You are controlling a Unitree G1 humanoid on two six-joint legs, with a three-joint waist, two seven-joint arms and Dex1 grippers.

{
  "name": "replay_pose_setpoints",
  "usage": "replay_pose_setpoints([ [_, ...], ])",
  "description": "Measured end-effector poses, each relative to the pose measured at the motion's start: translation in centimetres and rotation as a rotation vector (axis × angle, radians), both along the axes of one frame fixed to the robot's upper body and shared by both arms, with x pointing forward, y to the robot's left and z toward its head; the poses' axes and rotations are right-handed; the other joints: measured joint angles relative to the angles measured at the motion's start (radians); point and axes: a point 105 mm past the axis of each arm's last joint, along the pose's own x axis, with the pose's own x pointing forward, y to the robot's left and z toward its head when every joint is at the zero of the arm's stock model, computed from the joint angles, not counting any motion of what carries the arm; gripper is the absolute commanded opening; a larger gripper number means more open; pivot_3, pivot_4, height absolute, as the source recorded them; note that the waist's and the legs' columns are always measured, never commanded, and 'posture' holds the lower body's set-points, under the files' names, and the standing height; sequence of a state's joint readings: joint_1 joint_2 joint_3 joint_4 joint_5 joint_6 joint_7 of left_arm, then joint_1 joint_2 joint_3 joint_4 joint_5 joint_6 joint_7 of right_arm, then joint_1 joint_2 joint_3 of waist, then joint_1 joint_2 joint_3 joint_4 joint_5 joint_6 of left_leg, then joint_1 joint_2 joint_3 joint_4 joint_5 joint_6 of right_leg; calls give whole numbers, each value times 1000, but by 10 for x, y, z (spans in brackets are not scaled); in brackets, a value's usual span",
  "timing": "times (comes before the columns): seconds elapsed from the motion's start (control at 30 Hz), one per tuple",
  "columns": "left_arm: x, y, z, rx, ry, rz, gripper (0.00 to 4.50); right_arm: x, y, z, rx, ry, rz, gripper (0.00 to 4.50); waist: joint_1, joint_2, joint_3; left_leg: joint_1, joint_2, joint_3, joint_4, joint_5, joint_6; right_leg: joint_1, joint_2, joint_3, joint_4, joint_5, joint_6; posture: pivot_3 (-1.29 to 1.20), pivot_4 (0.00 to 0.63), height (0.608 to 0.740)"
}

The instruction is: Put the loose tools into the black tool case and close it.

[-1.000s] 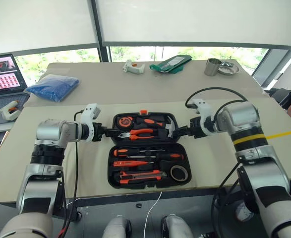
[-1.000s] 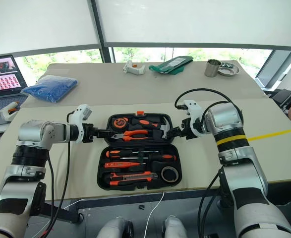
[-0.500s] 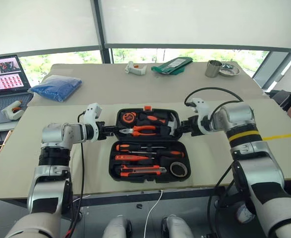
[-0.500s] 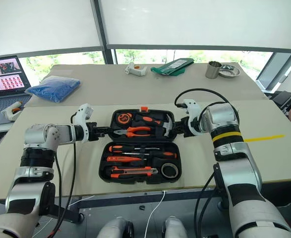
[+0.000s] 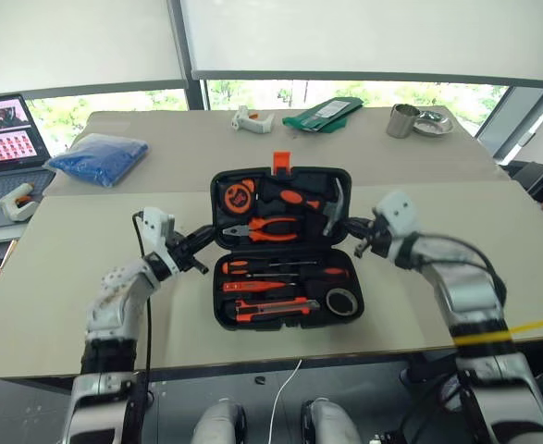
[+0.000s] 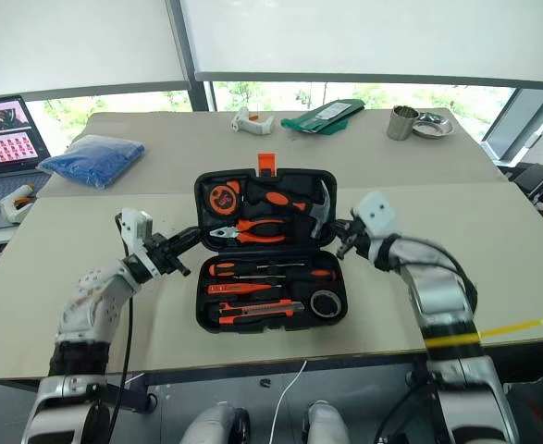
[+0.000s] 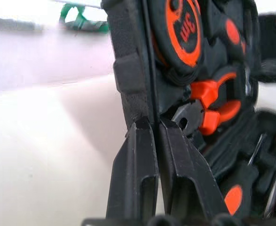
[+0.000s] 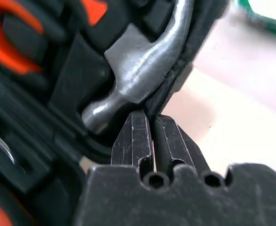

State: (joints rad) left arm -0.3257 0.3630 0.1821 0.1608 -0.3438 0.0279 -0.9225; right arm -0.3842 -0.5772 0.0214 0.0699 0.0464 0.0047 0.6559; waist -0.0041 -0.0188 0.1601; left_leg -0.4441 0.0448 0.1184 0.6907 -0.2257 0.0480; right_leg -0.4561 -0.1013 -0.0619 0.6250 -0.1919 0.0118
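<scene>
The black tool case (image 5: 219, 314) lies open at the table's front middle, its lid (image 5: 217, 190) tilted up from the hinge with the orange latch (image 5: 281, 161) on top. Two screwdrivers (image 5: 285, 269), the slim tester (image 5: 252, 287), the utility knife (image 5: 266, 311) and the grey tape roll (image 5: 342, 301) sit in the lower half's slots. My left gripper (image 5: 206, 240) is shut on the lid's left rim (image 7: 128, 70). My right gripper (image 5: 352, 229) is shut on the lid's right rim, beside the hammer (image 8: 147, 66).
The lid holds a tape measure (image 5: 240, 195), pliers (image 5: 269, 228) and the hammer. On the far table lie a blue bag (image 5: 98, 157), a white tool (image 5: 249, 118), a green pouch (image 5: 319, 113), a metal cup (image 5: 401, 120) and a dish (image 5: 433, 123). A laptop (image 5: 7, 139) stands at the left.
Both grippers have shut on the lid's side rims and rolled, and the lid has swung up from lying flat. Both forearms have dropped lower and drawn back.
</scene>
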Motion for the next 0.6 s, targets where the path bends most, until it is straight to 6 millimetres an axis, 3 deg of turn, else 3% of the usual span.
replay_pose_setpoints([
  [0.1, -23, -2, -5, 149, -186, -43, 0, -24, -10, -9, -220, -183, 61, 65, 5, 0, 0, 4, -2, 1, 1, -2, 3, 3, -3, 0, -3, -1, 2, 0, 150, 740],
  [0.2, -34, -2, -12, 198, -241, -62, 0, -35, -15, -19, -320, -285, 85, 65, 4, 0, 0, 8, -1, 1, 4, -7, 12, 8, -3, 0, -3, -1, 2, 0, 150, 740],
  [0.27, -46, -2, -19, 229, -247, -103, 751, -42, -18, -29, -328, -318, 83, 797, 5, 0, 0, 19, 0, 0, 3, -7, 12, 19, -4, -1, -3, -6, 6, 0, 150, 740],
  [0.3, -50, 0, -22, 253, -245, -123, 907, -44, -21, -33, -346, -317, 79, 952, 5, 0, 0, 22, 1, 0, 3, -7, 11, 22, -4, -1, -3, -10, 0, 0, 150, 740],
  [0.4, -57, 13, -35, 318, -194, -141, 2069, -49, -50, -53, -427, -238, 22, 2015, 4, 0, 0, 22, 1, 0, 3, -10, 6, 20, -7, -1, 0, -10, -2, 0, 150, 740],
  [0.5, -55, 28, -39, 356, -181, -113, 3143, -55, -62, -54, -437, -237, -12, 2983, 2, 0, 0, 22, 1, 0, 3, -6, 10, 19, -6, -1, 2, -9, -3, 0, 150, 740],
  [0.6, -47, 50, -34, 400, -165, -67, 3166, -63, -76, -48, -433, -233, -51, 3904, 2, 0, 0, 22, 2, 0, 3, -5, 11, 19, -6, -1, 2, -8, -2, 0, 150, 740],
])
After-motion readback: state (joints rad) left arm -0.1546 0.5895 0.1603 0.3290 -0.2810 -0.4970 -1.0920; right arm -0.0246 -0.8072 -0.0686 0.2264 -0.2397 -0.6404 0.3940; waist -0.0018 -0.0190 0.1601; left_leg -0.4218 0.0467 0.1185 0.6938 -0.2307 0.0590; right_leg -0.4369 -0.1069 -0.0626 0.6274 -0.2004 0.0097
